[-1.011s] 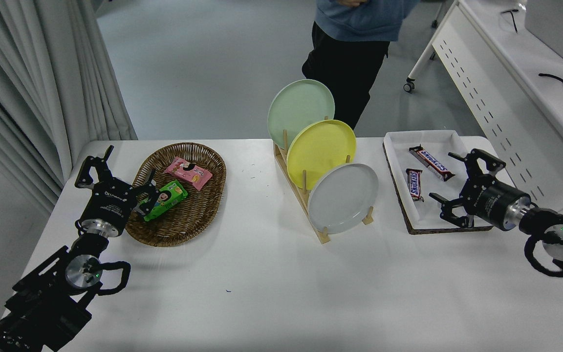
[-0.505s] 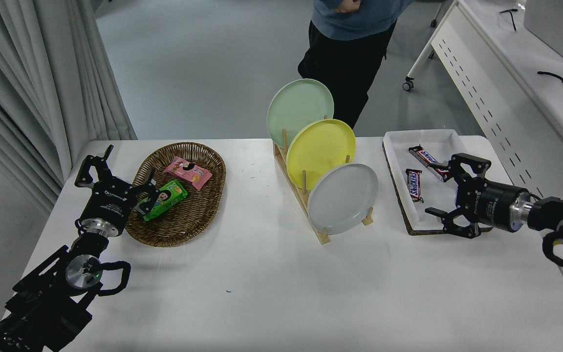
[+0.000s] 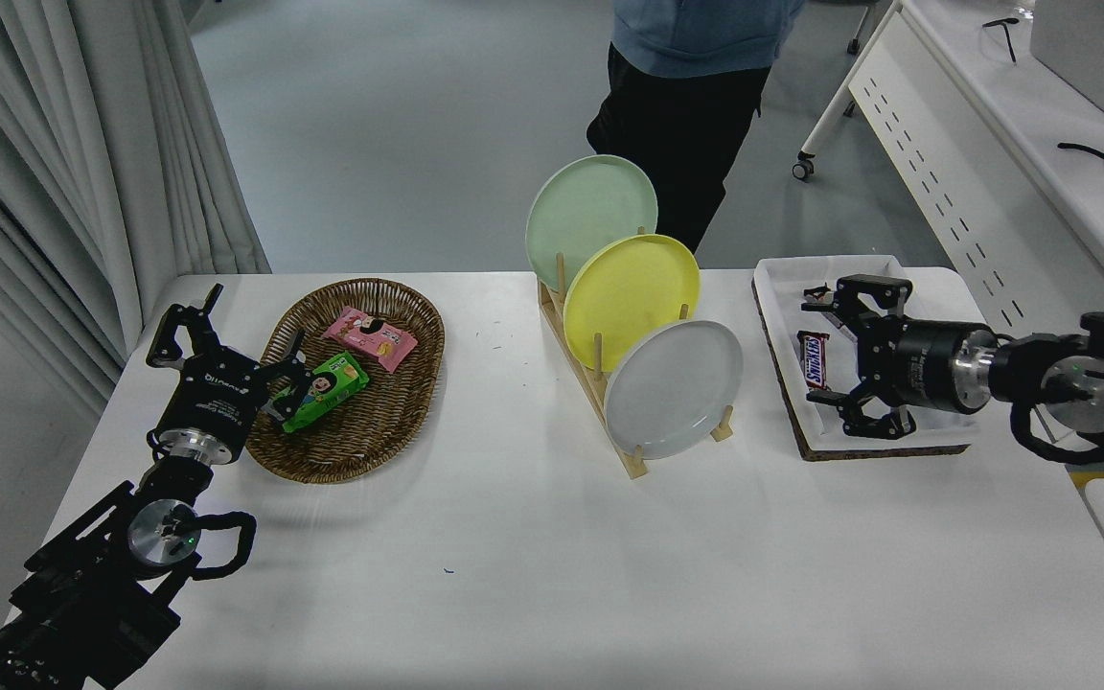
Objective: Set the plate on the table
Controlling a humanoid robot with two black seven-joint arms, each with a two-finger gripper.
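The light grey plate (image 3: 673, 388) stands on edge in the front slot of a wooden rack (image 3: 635, 458) on the white table (image 3: 552, 575). A yellow plate (image 3: 631, 297) and a pale green plate (image 3: 590, 218) stand behind it. My right gripper (image 3: 816, 353) is open and empty, pointing left over the white tray, a short way right of the grey plate and apart from it. My left gripper (image 3: 226, 331) is parked open at the lower left beside the basket.
A white tray (image 3: 873, 445) on a cork base holds two Snickers bars (image 3: 813, 357). A wicker basket (image 3: 360, 383) holds a pink and a green snack pack. A person (image 3: 696, 86) stands at the far side. A white desk (image 3: 1022, 144) is at the right.
My right arm has swung left and up over the tray toward the grey plate, its wrist turning level. The left arm and the plates have not moved.
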